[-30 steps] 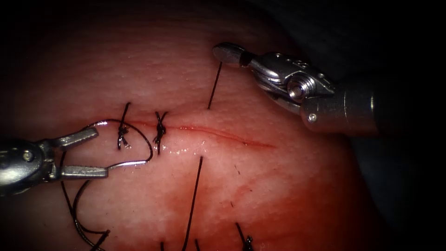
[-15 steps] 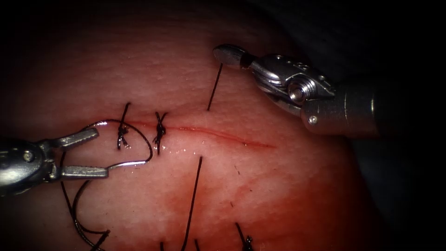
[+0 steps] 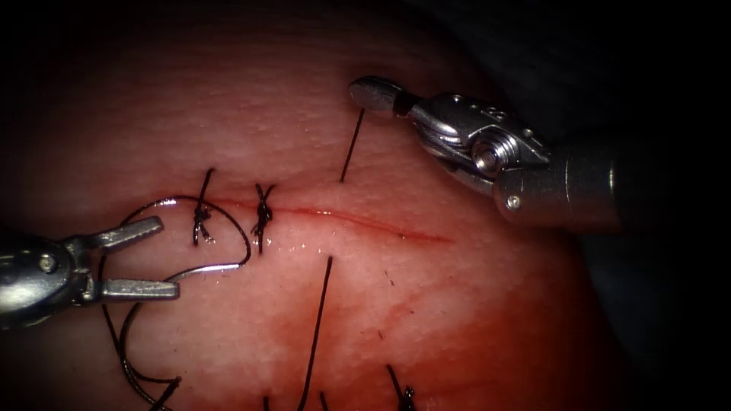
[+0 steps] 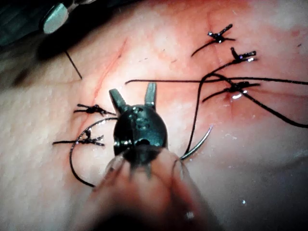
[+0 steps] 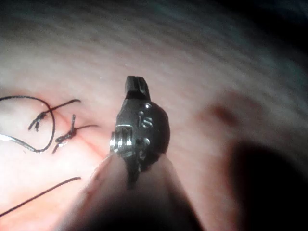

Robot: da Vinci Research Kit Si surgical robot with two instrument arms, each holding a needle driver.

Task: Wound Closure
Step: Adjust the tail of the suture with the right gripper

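Left tool lower – needle unheld.

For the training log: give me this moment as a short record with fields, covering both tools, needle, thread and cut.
left claw: open, holds nothing, at the cut's left end
right claw: shut on the thread, above the cut
needle: lies loose on the tissue, beside the left claw, not driven in
cut: two knotted stitches at its left part, the rest open
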